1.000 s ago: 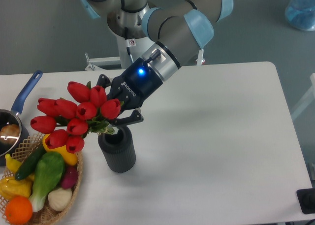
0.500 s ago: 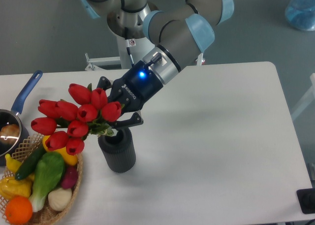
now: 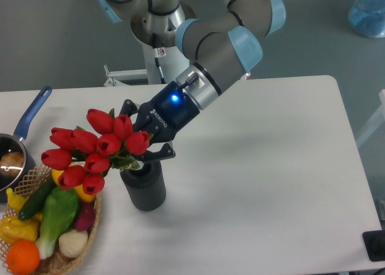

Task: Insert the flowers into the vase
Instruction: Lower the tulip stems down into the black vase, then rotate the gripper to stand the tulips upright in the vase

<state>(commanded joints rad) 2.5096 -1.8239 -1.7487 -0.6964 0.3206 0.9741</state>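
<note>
A bunch of red flowers (image 3: 96,150) is held tilted over the mouth of the vase (image 3: 144,188), the heads fanned out to the left above the basket (image 3: 66,260) and the green stems angled down to the vase's rim. Whether the stem ends are already inside the mouth cannot be told, since leaves and fingers cover that spot. The stems are clamped between the fingers of the gripper (image 3: 146,144), which is closed on the bunch just above the vase; one finger is seen above the flowers and one below, beside the rim. A blue light is lit on the gripper's dark body, and the arm (image 3: 219,49) is stretched down from the upper middle. The vase is stood upright on the white table (image 3: 271,166), just right of the basket. The basket is filled with mixed vegetables (image 3: 48,218). A blue-handled saucepan (image 3: 18,145) is seen at the far left edge.
</note>
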